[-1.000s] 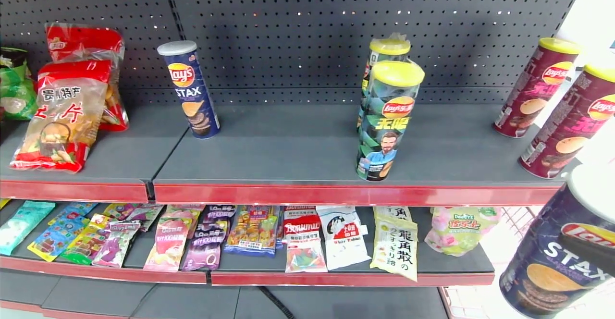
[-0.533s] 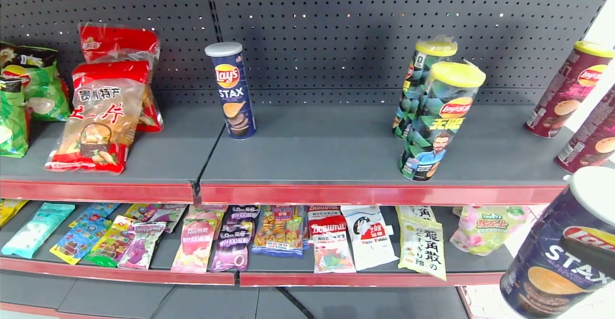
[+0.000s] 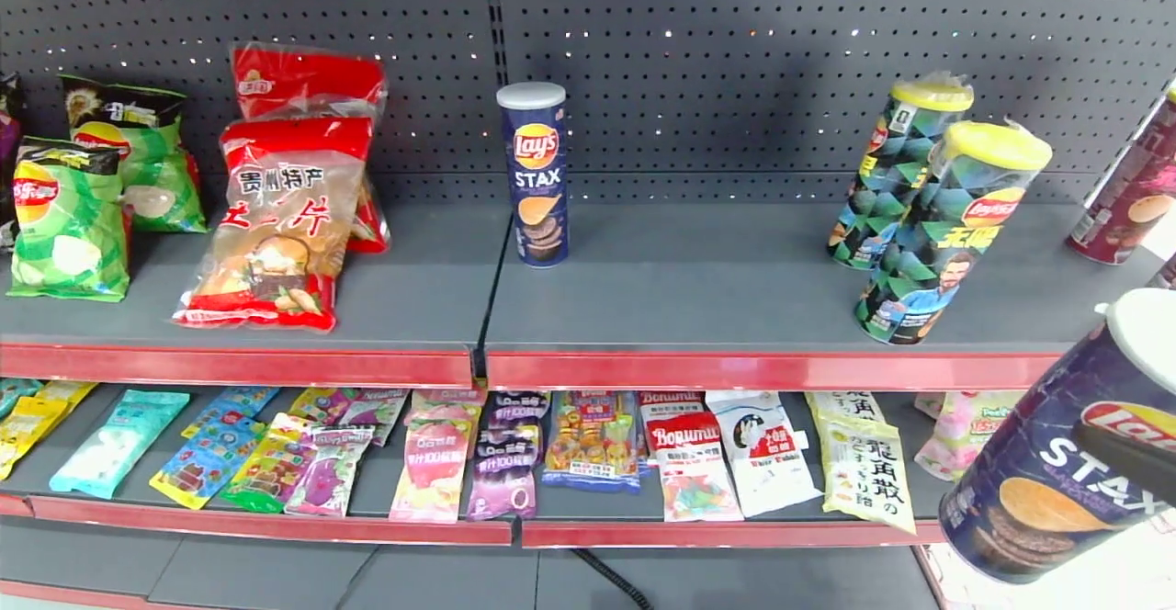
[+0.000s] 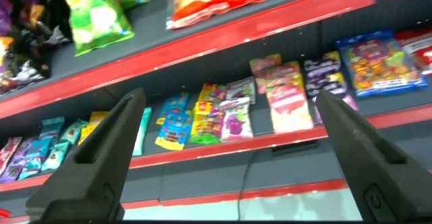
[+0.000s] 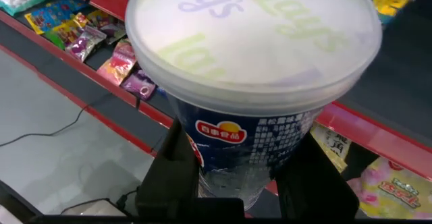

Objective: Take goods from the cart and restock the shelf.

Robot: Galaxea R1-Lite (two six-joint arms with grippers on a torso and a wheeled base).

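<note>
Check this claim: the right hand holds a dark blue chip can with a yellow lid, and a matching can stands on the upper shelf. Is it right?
The lid is white, not yellow, as the right wrist view shows. The right hand holds the chip can, and a matching can stands on the upper shelf.

Printed labels on can, bags

free: upper shelf bare between blue can and green cans | blocked: red bags left; maroon can right
</note>
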